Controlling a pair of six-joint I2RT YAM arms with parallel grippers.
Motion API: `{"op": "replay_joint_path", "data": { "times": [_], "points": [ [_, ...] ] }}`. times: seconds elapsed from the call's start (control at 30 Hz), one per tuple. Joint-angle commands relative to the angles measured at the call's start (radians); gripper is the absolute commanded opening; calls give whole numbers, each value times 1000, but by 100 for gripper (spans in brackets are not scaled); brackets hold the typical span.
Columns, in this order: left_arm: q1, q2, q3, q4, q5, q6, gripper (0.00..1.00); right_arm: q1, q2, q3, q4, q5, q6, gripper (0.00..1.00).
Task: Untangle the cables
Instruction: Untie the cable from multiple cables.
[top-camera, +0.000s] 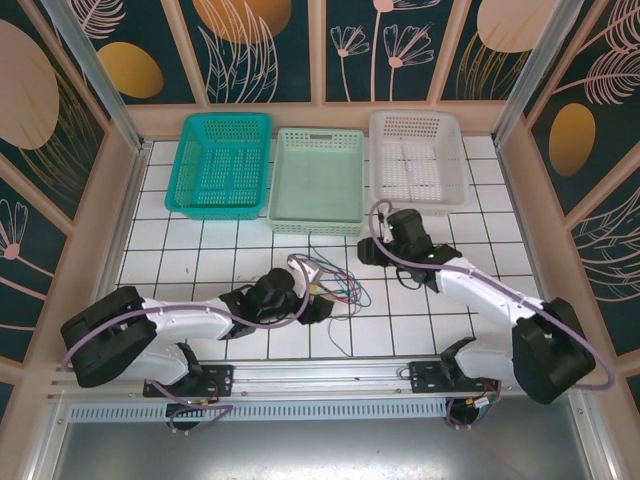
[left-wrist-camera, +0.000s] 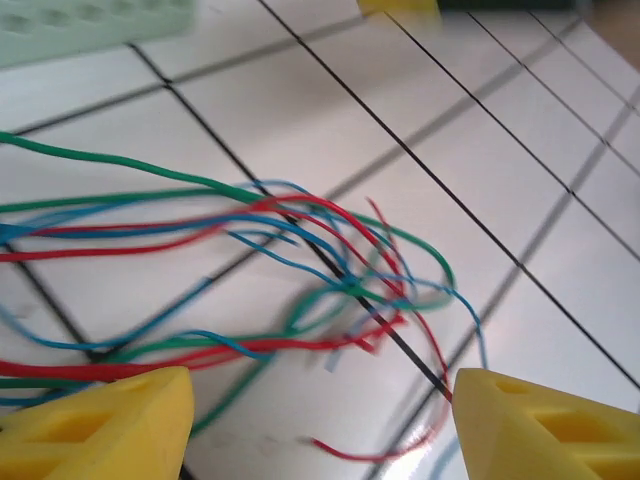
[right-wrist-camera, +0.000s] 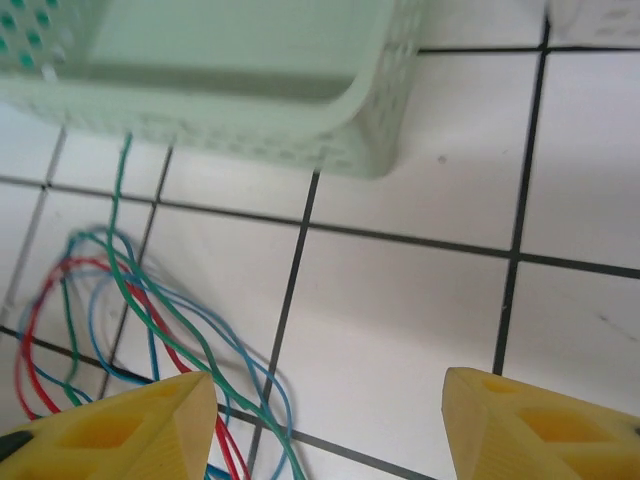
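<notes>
The thin red, blue and green cables (left-wrist-camera: 300, 250) lay tangled on the white tiled table (left-wrist-camera: 520, 150); none looked separated; left gripper (left-wrist-camera: 322, 388) and right gripper (right-wrist-camera: 328, 382) gaped apart, empty.

Nothing could be read: no text, label, brand, number or sign was legible on the teal basket (top-camera: 180, 170), the pale green basket (top-camera: 316, 227), the white basket (top-camera: 418, 201) or the floral wall panels (top-camera: 260, 50) at 12 o'clock.
</notes>
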Motion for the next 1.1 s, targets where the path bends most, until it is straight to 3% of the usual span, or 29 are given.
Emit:
{"op": "replay_joint_path", "data": {
  "times": [0.0,0.17,0.27,0.5,0.63,0.93,1.07],
  "points": [
    [-41,44,39,-59,50,89,69,-36,-37,-21,7,-79,49,63],
    [-86,166,121,-105,106,151,70,-100,-36,-53,44,-242,57,65],
    [-86,254,187,-154,131,214,68,-102,-8,-57,35,-256,53,66],
    [-86,383,287,-259,130,279,43,-114,7,-71,37,-235,52,66],
    [-85,305,270,-236,82,261,23,-116,4,-93,66,-244,63,66],
    [-84,116,292,-255,-27,240,7,-71,19,-206,229,-325,139,65],
    [-82,51,314,-264,-76,230,1,-6,28,-198,218,-252,102,68]
  ]
}}
